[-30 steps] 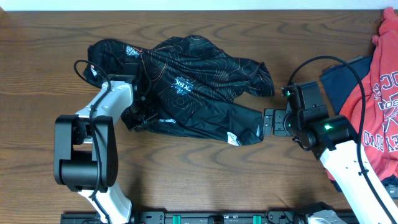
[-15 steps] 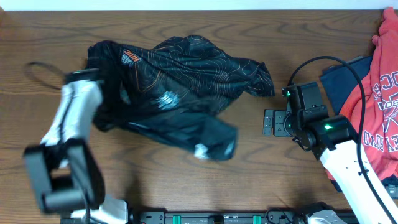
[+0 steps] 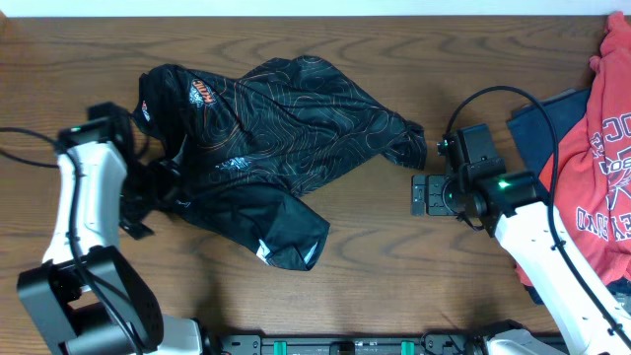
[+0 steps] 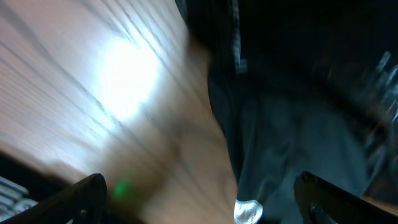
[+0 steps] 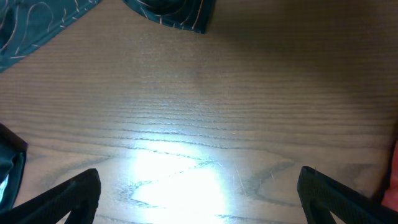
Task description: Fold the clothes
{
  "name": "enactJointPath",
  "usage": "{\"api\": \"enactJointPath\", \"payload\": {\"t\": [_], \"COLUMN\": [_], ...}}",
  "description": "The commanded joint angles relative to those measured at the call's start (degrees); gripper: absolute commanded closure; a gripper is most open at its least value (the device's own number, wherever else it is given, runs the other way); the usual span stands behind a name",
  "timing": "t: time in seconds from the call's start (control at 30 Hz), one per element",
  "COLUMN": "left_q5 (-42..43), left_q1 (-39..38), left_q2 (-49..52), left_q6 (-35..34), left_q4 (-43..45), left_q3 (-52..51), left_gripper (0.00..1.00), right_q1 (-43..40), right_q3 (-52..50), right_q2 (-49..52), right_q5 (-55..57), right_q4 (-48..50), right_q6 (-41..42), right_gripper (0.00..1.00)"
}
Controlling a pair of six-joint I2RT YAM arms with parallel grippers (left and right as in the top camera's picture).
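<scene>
The clothes (image 3: 286, 128) are a black jersey with thin orange contour lines, lying crumpled on the wooden table left of centre. A lower flap (image 3: 281, 237) points toward the front edge. My left gripper (image 3: 153, 187) sits at the jersey's left edge. In the blurred left wrist view it (image 4: 199, 183) is open, with dark cloth (image 4: 292, 112) under its right side and nothing pinched. My right gripper (image 3: 416, 194) is open just below the jersey's right sleeve (image 3: 409, 143). In the right wrist view it (image 5: 199, 174) hovers over bare wood, with cloth (image 5: 37, 25) at the upper left.
At the right edge of the table lies a pile of other garments, a red one with white lettering (image 3: 596, 148) over a dark blue one (image 3: 540, 128). A black cable (image 3: 493, 94) loops above my right arm. The arm bases stand along the front edge.
My left gripper was shut on the jersey, swung left with it and has now opened. The jersey's lower part shifted left and bunched. My right gripper edged slightly left.
</scene>
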Motion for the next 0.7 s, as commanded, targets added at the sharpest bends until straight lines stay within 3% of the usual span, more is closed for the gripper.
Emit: {"api": "enactJointPath", "payload": {"t": [0.0, 0.13, 0.37, 0.63, 0.67], "left_q5": [2.8, 5.9, 6.5, 7.5, 7.5], "left_q1": [-3.9, -9.4, -17.5, -24.7, -25.5], "left_q2": [0.5, 0.5, 0.5, 0.5, 0.5], "left_q6": [1.3, 0.4, -9.1, -12.5, -12.9], "left_q4": [0.1, 5.3, 17.0, 30.7, 32.2], "left_q3": [-3.1, -7.8, -17.4, -23.6, -24.0], "left_gripper": [0.02, 0.02, 0.02, 0.01, 0.05], "right_q1": [-0.4, -0.4, -0.4, -0.4, -0.4], "right_q3": [0.4, 0.4, 0.4, 0.4, 0.4], "right_q2": [0.2, 0.2, 0.2, 0.2, 0.2], "right_q5": [-0.3, -0.3, -0.3, -0.3, -0.3], "right_q4": [0.2, 0.6, 0.5, 0.5, 0.5], "right_q6": [0.8, 0.8, 0.8, 0.8, 0.8], "right_gripper": [0.01, 0.01, 0.01, 0.01, 0.01]}}
